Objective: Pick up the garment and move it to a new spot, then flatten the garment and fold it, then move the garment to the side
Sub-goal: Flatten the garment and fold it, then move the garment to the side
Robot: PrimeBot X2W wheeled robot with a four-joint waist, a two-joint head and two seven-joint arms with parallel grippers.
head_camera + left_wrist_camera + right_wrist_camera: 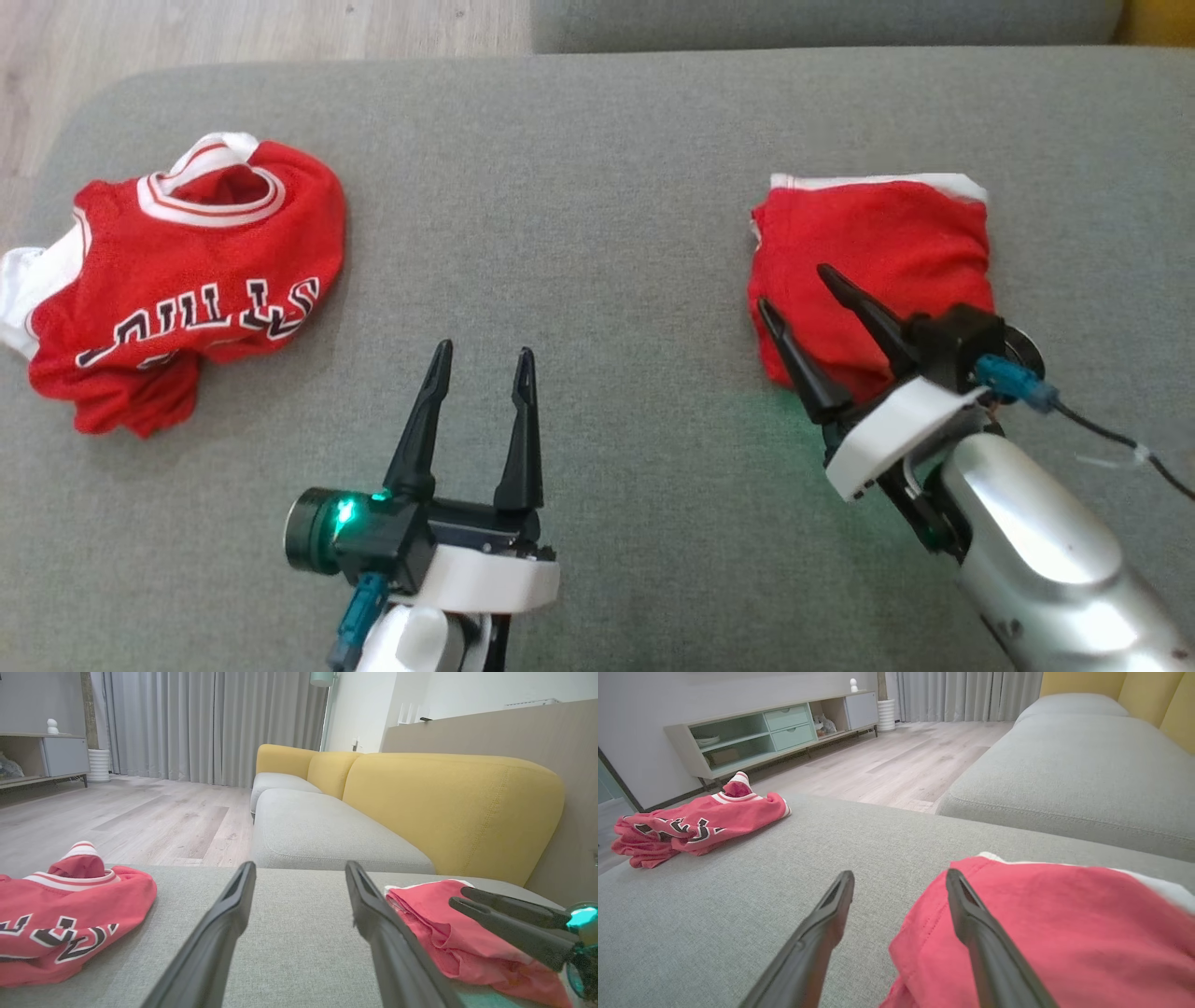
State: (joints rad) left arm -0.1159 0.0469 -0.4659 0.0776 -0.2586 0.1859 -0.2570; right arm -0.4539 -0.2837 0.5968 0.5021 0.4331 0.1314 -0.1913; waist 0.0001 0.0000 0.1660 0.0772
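The folded red garment (878, 247) lies flat on the right side of the gray cushion (579, 168). The right gripper (792, 287) is at its near left corner, fingers wide apart and holding nothing. One finger is over the cloth and one over bare cushion. The left gripper (485, 349) hangs in the middle, its fingers apart too. The crumpled jersey (187, 280) lies well off to the left, up and left of the left gripper — so I think the left arm is nearer to it.
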